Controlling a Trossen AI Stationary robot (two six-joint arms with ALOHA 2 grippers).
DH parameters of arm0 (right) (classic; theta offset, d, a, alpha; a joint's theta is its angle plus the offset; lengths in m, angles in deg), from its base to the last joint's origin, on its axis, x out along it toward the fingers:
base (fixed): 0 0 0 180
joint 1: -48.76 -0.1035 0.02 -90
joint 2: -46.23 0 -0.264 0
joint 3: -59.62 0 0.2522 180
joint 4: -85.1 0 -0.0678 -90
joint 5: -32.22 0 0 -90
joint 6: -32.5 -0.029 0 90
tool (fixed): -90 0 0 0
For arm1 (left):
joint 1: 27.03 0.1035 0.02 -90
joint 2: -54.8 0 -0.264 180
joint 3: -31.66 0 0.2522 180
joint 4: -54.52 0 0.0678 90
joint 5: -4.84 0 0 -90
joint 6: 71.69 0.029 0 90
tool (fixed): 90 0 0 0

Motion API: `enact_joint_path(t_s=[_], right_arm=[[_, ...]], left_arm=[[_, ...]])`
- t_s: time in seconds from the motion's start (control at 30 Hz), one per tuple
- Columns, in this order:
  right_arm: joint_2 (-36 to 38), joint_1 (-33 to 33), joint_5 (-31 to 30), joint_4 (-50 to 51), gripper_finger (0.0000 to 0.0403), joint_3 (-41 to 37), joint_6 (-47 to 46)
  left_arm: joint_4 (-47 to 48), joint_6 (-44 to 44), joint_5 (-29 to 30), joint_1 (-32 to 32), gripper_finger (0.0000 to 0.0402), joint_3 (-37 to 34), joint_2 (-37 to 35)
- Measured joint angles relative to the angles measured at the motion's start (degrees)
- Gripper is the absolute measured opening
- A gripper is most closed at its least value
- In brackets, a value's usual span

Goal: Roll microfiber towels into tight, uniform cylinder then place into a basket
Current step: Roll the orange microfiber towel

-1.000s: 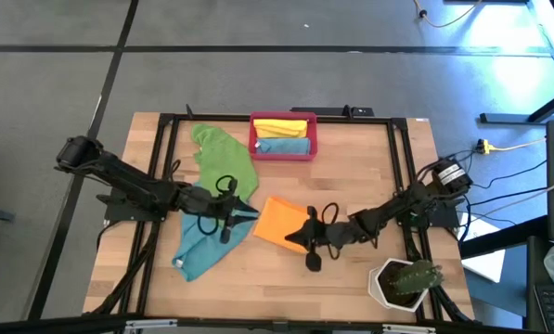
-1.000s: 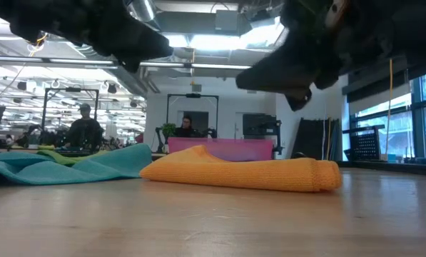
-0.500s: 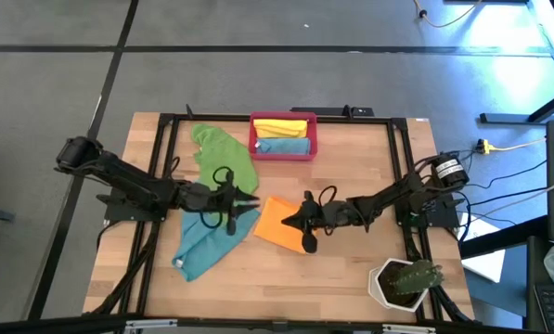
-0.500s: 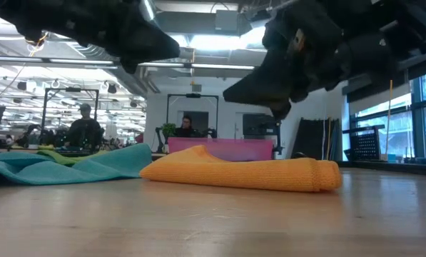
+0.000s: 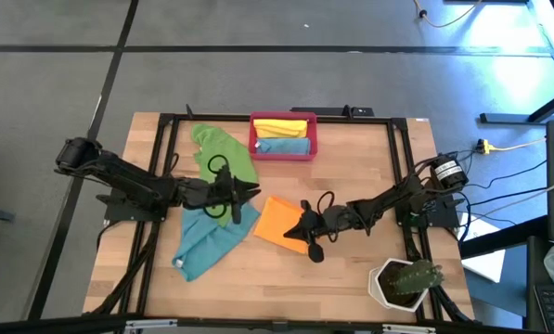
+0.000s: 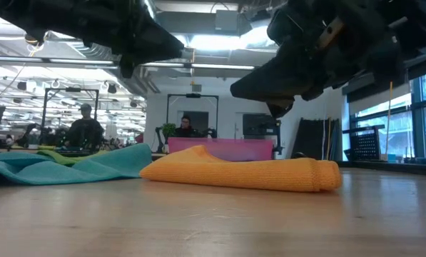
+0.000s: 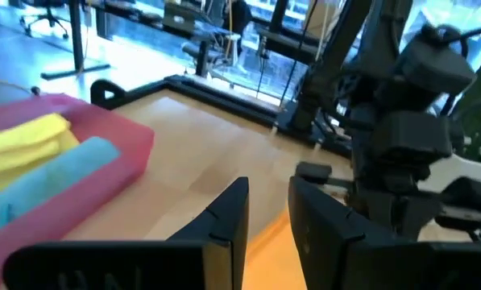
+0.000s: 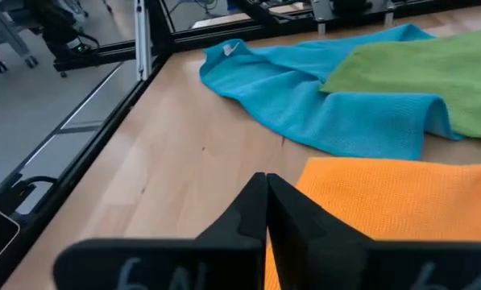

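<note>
The right gripper [image 5: 303, 226] hangs well above the right edge of the orange towel [image 5: 278, 223], its two fingers pressed together with nothing between them, as its own wrist view shows. The left gripper [image 5: 249, 194] hovers over the spot where the green towel [image 5: 223, 153] meets the teal towel [image 5: 205, 243], just left of the orange one's far corner; its fingers [image 7: 224, 221] stand a narrow gap apart and hold nothing. The orange towel lies folded into a flattish pad near the middle of the table [image 5: 351, 278], thicker at its right end in the low view, but not yet a cylinder. The red-pink basket [image 5: 282, 148] sits at the far edge and already holds a yellow roll [image 5: 281, 127] and a blue roll [image 5: 282, 145] side by side. I judge the step in hand to be the start of rolling the orange towel: two rolls are done, and the orange, green and teal cloths are left. The next move seems to call for the right fingers to part, come down and pinch an edge, with the left gripper steadying the cloth so that the roll comes out tight. No brand or writing is readable; the teal towel carries a small pale tag [image 8: 230, 48], too small to read.
</note>
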Motion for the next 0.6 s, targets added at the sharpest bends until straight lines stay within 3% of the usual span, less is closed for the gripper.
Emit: enact_joint_path(t_s=[0.2,0.4,0.6], right_arm=[[0.0,0.0,1.5,-0.1,0.0012,0.0,2.2],[0.1,0.0,-4.5,-0.6,0.0012,1.9,-1.7],[0.1,-0.2,-9.6,5.5,0.0012,1.9,-5.3]], left_arm=[[-3.9,5.3,0.3,0.0,0.0080,0.0,0.0],[-5.6,12.4,-0.3,0.0,0.0080,0.0,0.0],[-3.8,15.2,-8.3,-0.4,0.0080,0.0,0.2]])
